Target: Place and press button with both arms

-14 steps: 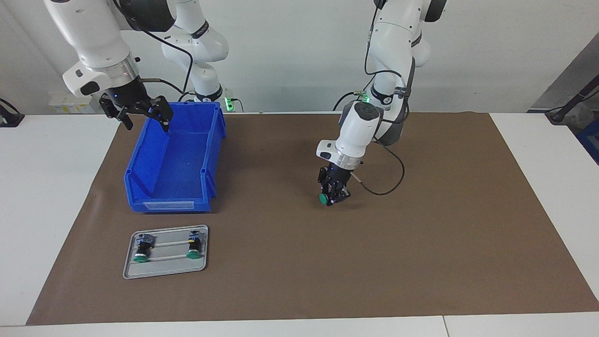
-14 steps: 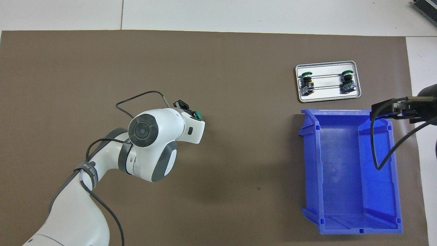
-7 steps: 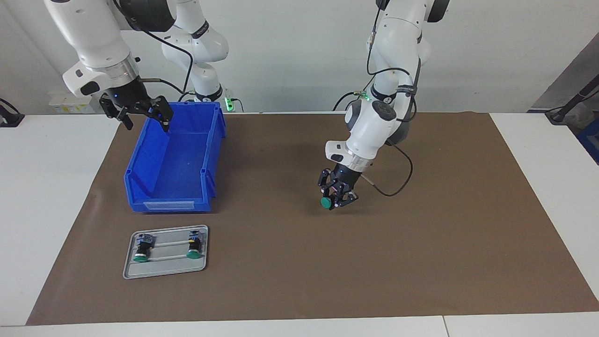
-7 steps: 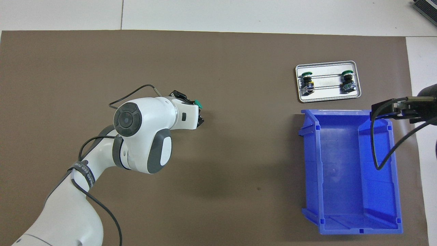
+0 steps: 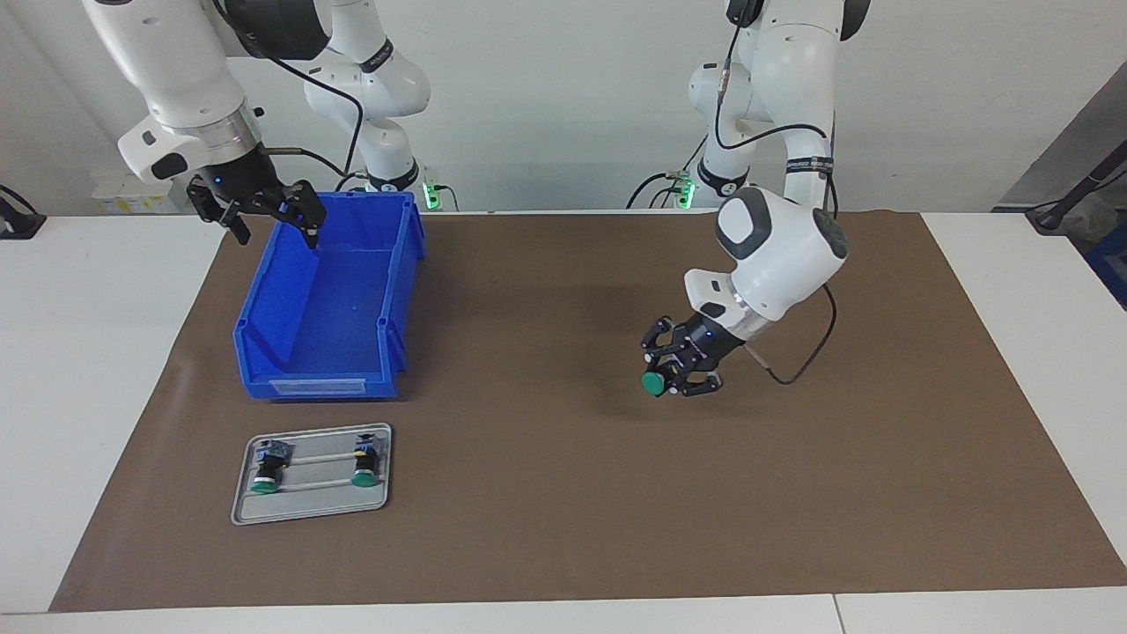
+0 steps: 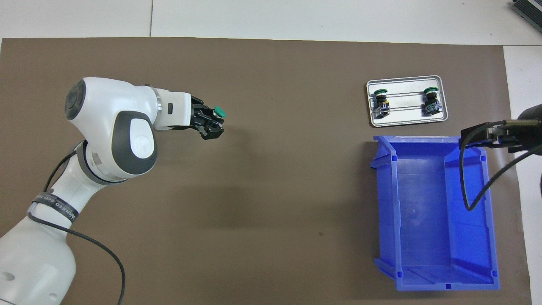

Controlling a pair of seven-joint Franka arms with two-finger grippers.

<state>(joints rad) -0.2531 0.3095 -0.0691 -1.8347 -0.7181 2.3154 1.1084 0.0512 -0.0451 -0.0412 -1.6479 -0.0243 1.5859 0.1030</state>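
Note:
A button (image 5: 654, 383) (image 6: 218, 112) with a round green cap is gripped in my left gripper (image 5: 682, 370) (image 6: 210, 123), which hangs tilted over the bare middle of the brown mat, shut on the button's black body. Two more buttons (image 5: 266, 467) (image 5: 364, 464) lie on their sides on a small grey tray (image 5: 310, 506) (image 6: 405, 122), farther from the robots than the blue bin. My right gripper (image 5: 264, 216) (image 6: 487, 136) waits above the bin's rim at the right arm's end of the table, its fingers spread open and empty.
A blue plastic bin (image 5: 330, 299) (image 6: 432, 212) stands empty on the brown mat (image 5: 572, 493), between the robots and the tray. White table surface (image 5: 88, 370) borders the mat on each side.
The left arm has swung toward its own end of the table, carrying the button with it, and the wrist has turned so the gripper lies more sideways. The right arm has not moved.

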